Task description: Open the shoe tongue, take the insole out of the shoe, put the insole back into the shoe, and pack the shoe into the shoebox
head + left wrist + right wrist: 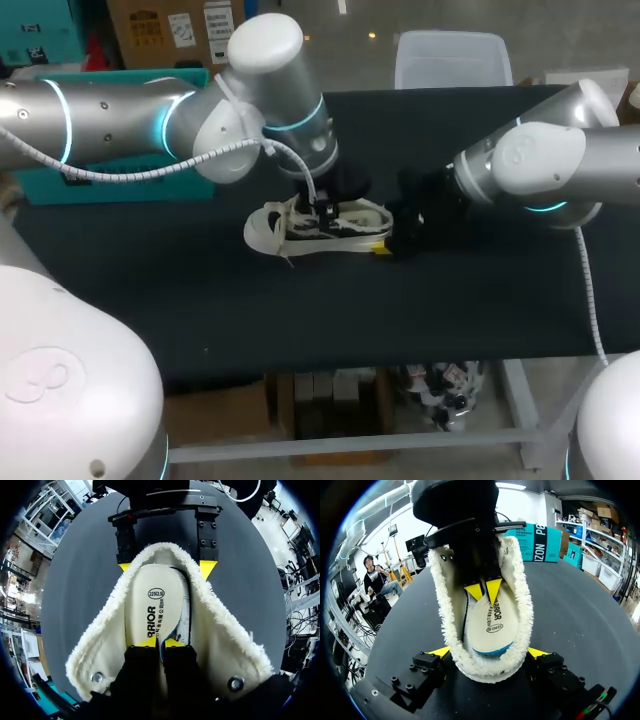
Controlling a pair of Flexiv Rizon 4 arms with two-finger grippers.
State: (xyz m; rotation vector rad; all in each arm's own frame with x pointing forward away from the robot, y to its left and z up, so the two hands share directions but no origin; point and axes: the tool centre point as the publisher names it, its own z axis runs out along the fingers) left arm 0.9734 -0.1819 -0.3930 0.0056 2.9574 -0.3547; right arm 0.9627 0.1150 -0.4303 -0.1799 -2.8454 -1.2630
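**A:** Head view first: where is the shoe (320,225)?

**B:** On the table (200,300), about its middle, between your two arms. Your right gripper (489,652) stands wide, with both tips pressed against the fleecy heel from either side to brace it.

**A:** And the left?

**B:** Your left gripper (161,642) is down in the opening, its tips nearly together and pinching the edge of the insole (150,605).

**A:** Progress?

**B:** The tongue looks open to me. The insole lies mostly inside, and you can't tell whether it is coming out or going back in. Packing certainly remains.
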